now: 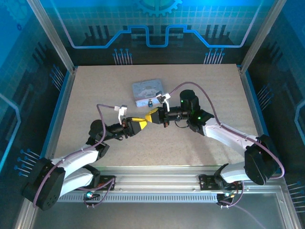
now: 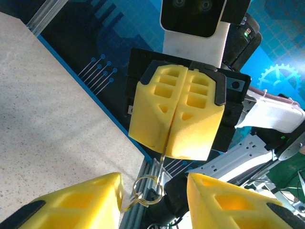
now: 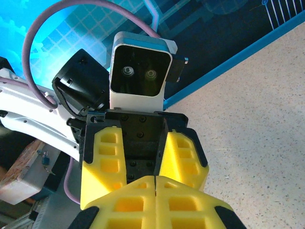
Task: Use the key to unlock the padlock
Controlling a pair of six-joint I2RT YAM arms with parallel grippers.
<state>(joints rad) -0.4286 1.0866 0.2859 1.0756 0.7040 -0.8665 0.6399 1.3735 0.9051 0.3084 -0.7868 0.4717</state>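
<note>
Top view: my left gripper (image 1: 142, 122) and right gripper (image 1: 151, 117) meet tip to tip. 1 padlock (image 1: 149, 102) sits on 1 tin (image 1: 143, 88) just beyond the right one.

Left wrist view: my right gripper is pinched shut on 1 key (image 2: 163, 151). Its 1 ring (image 2: 147, 191) hangs untouched between my half-spread left fingers (image 2: 86, 202). I'd close squarely on the ring end, without twisting the key.

Right wrist view: the padlock lies left of my shut gripper.

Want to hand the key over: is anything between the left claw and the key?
Nothing visible does. The key hangs pinched in the shut right claw, its ring just ahead of the open left claw.
</note>
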